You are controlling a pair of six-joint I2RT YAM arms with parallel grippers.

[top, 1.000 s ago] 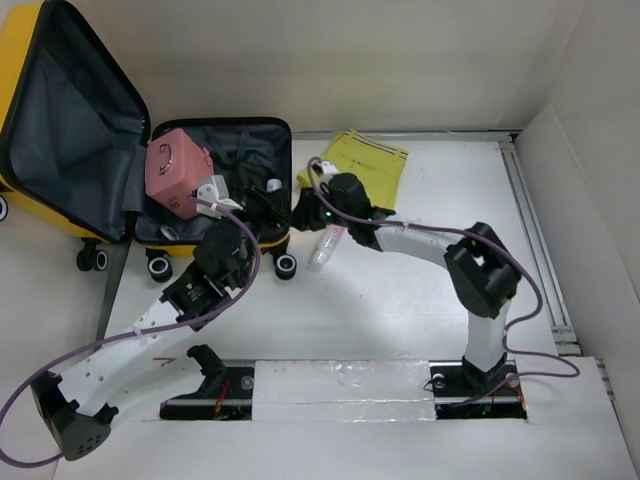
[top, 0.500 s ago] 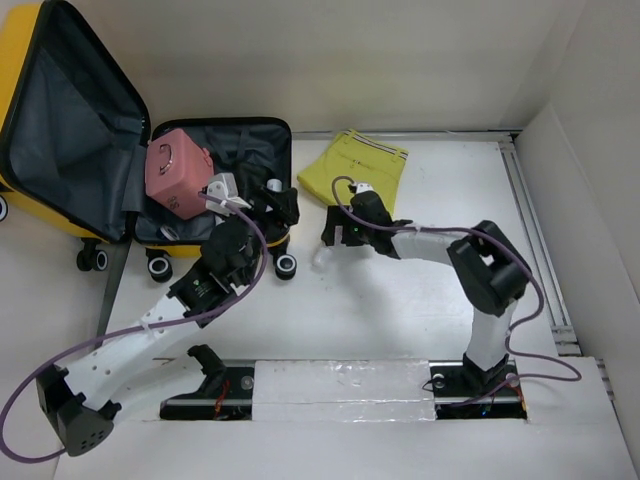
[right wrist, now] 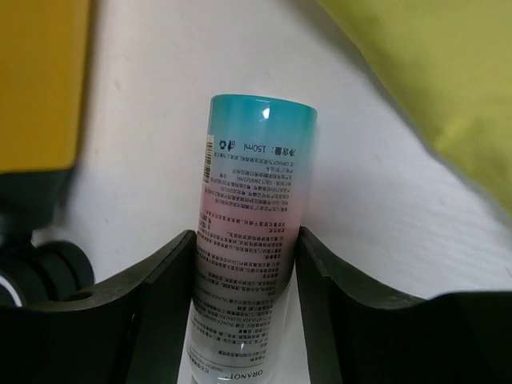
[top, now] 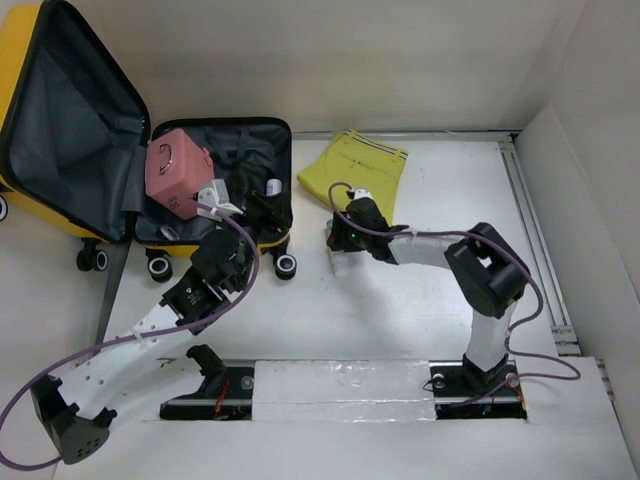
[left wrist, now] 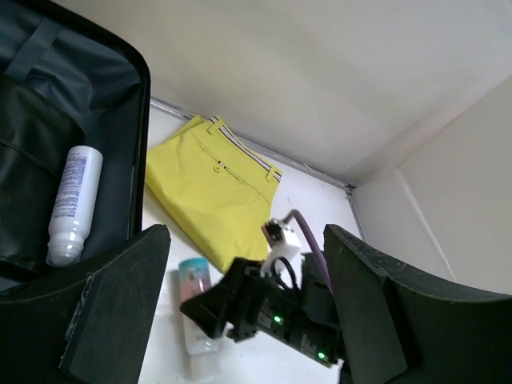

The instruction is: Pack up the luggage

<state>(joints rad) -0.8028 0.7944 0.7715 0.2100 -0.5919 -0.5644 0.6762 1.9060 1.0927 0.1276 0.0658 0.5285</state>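
Evidently the tube had dropped short of the luggage — right gripper pinched it again; left gripper spread, empty.

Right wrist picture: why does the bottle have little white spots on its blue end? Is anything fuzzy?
Right wrist view: those spots are light glaring off the shiny blue end of the bottle; its print is sharp, while the yellow suitcase and yellow trousers look blurred. Top view: even light, only soft shadows.
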